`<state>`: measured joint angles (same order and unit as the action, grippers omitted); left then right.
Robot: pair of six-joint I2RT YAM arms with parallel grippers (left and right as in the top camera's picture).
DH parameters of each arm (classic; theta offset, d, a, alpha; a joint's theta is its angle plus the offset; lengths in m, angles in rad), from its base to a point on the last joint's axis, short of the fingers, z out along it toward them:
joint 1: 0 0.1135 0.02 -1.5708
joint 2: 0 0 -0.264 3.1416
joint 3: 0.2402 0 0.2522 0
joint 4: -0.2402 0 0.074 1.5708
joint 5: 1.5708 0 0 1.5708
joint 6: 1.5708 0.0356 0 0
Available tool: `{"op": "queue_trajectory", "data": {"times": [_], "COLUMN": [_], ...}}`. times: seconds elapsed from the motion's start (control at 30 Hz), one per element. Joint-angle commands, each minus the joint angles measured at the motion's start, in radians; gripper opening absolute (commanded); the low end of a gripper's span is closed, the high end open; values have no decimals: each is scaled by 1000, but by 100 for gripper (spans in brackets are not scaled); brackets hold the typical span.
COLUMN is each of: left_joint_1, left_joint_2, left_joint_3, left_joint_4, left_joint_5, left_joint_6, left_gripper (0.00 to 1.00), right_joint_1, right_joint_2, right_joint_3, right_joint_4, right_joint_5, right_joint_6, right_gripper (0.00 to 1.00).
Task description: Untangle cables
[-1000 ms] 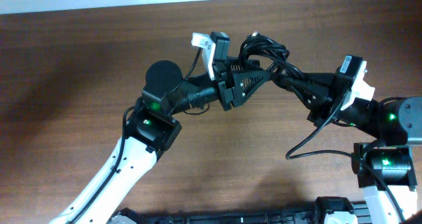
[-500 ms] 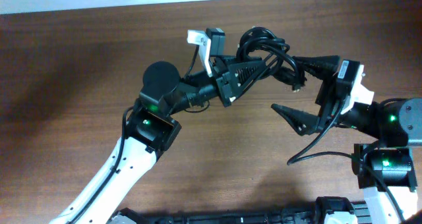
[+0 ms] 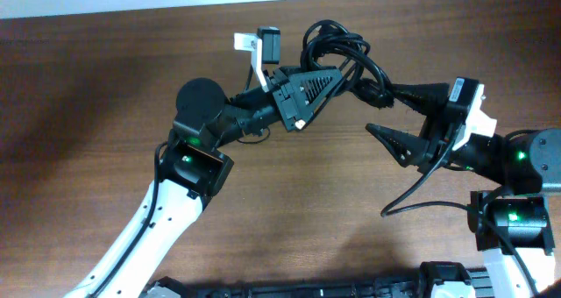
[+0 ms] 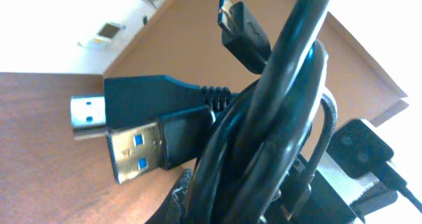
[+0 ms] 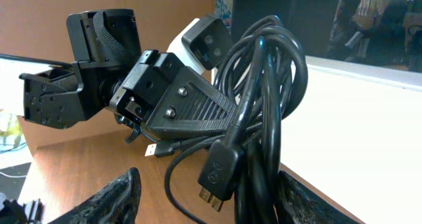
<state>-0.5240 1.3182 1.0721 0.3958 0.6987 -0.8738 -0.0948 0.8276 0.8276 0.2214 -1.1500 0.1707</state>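
Overhead, the left gripper clamps the knotted cables above the table as the right gripper hangs beside them, jaws spread and empty, apparently lining up a grip; next it must seize one loose strand.

My left gripper is clamped tight, arm stretched inward; my right gripper faces it, jaws spread apart.

Overhead looks straight down on the tabletop, taking in the whole scene. The left wrist camera is jammed right up against the cables, and plugs fill the shot (tabletop tilted behind). The right wrist camera faces across at the left claw from close by. All three views share that cable bundle.
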Motion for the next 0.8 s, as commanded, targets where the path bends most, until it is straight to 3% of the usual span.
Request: {"op": "queue_trajectory", "data": {"times": [0.0, 0.2, 0.37, 0.53, 0.63, 0.77], "left_joint_1": [1, 2, 1, 0, 0, 0], "left_joint_2": [-11, -11, -11, -11, -11, -11], "left_joint_3": [10, 10, 10, 10, 10, 10], "left_joint_4": [41, 132, 135, 130, 126, 127], "left_joint_5": [59, 126, 137, 154, 163, 196], "left_joint_6": [-40, -110, -110, -110, -109, -109], "left_gripper": [0, 0, 0, 0, 0, 0], "right_joint_1": [2, 2, 2, 2, 2, 2], "right_joint_2": [-10, -10, -10, -10, -10, -10], "right_joint_3": [8, 8, 8, 8, 8, 8], "right_joint_4": [4, 3, 5, 54, 72, 76], "right_joint_5": [2, 2, 2, 2, 10, 57], "right_joint_6": [-14, -37, -36, -35, -35, -35], "right_gripper": [68, 73, 62, 59, 48, 49]}}
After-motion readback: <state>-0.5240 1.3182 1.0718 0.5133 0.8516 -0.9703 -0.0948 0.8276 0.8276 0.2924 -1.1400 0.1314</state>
